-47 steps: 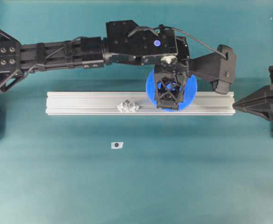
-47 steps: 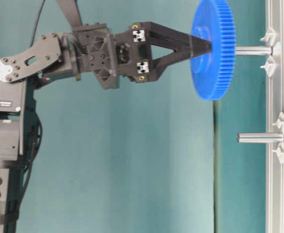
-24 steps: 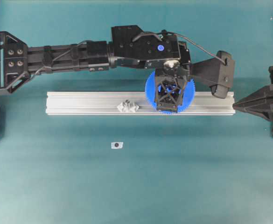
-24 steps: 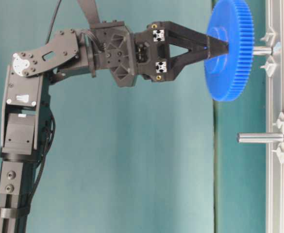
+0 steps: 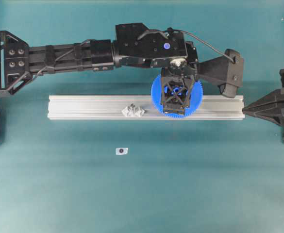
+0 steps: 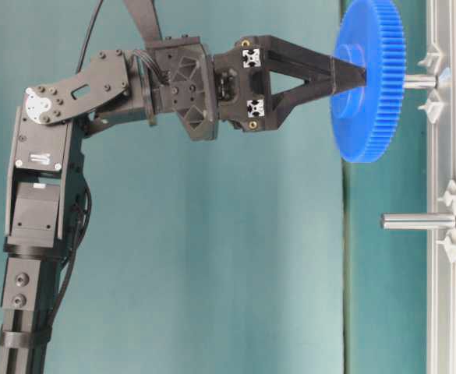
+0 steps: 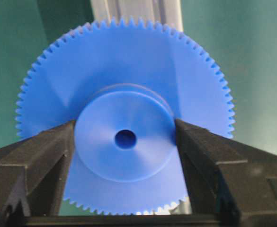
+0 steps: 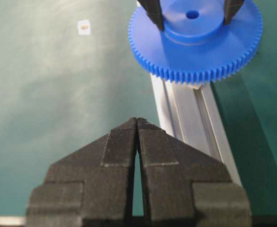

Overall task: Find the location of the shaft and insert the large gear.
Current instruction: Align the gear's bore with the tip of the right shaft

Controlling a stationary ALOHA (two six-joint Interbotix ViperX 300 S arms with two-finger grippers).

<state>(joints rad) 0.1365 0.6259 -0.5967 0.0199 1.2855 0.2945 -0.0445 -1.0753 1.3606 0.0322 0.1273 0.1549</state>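
Clamping the raised hub of the blue gear [image 7: 124, 137] between its two black fingers [image 7: 39, 156], the left claw [image 6: 344, 74] holds the disc over the aluminium rail [image 5: 83, 107]. From the wrist view the fingers press on either side of the hub, with the centre hole showing clear between them and the fine teeth running round the rim. From table level the gear sits threaded on a thin pale peg [image 6: 418, 80] that stands out from the rail between two clear mounts; a short stretch of the peg shows between the gear's face and the rail, so the disc is not seated against the rail. A second metal peg [image 6: 418, 221] stands bare on the same rail, well apart from the gear. Seen from overhead, the gear covers part of the rail near its right half, and a clear mount [image 5: 133, 110] sits on the rail to its left. A small dark-topped stud [image 5: 122, 151] lies on the teal table [image 5: 180, 184], apart from the rail. The right claw [image 8: 136, 120] rests by the rail's end, its jaws pressed together on nothing.
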